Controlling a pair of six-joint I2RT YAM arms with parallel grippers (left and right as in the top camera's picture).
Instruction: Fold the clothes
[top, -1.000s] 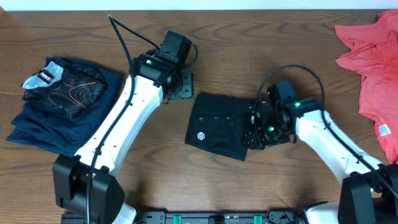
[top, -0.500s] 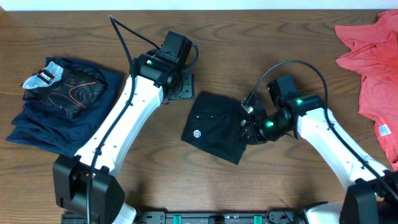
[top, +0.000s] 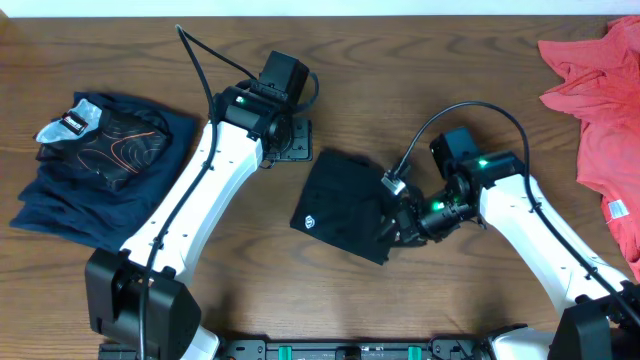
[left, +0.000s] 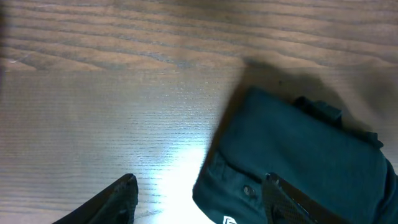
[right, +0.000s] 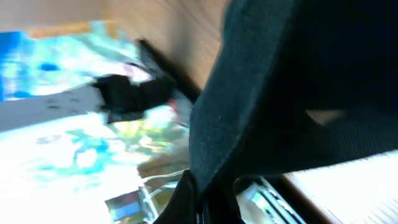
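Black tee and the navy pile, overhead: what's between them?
In the overhead view, the left arm's white link crosses the gap between the black tee and the navy pile. Either side of it is bare wooden table.

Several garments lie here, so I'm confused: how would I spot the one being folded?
On the wooden table, look at the middle. There lies a folded black T-shirt, its right edge held by the right gripper. Unlike the navy pile on the left and the red garment far right, it is plain black with a small white emblem.
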